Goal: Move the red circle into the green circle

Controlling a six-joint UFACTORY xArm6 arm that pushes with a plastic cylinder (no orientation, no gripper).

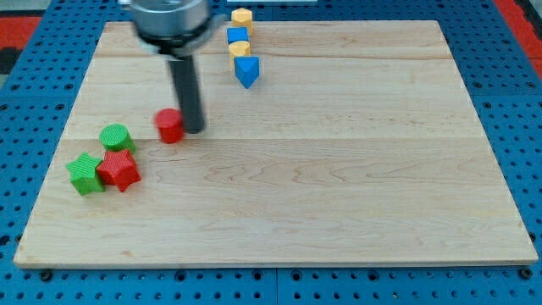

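While the red circle [170, 125] sits on the board's left half, about midway between the top and bottom edges, my tip [194, 130] presses right against its right-hand side, the dark rod [187, 91] rising straight up from there; with no jaws on this rod, it grips nothing and merely touches the block. Off toward the left edge, and slightly nearer the bottom, waits the green circle [116, 137], with a strip of bare wood between it and the red circle, so the lane between the two is open. Just below the green circle, the red star [118, 169] and the green star [85, 174] huddle together, touching, close to the board's left edge. Up along the top edge, a column of four blocks stands near the middle: a yellow block [242, 16], a blue block [237, 35], another yellow block [240, 48] and a blue wedge-like block [246, 70], packed closely. Everything from the rod rightward to the right edge and down to the bottom edge is plain wooden board [356, 169], ringed by blue pegboard [34, 93].
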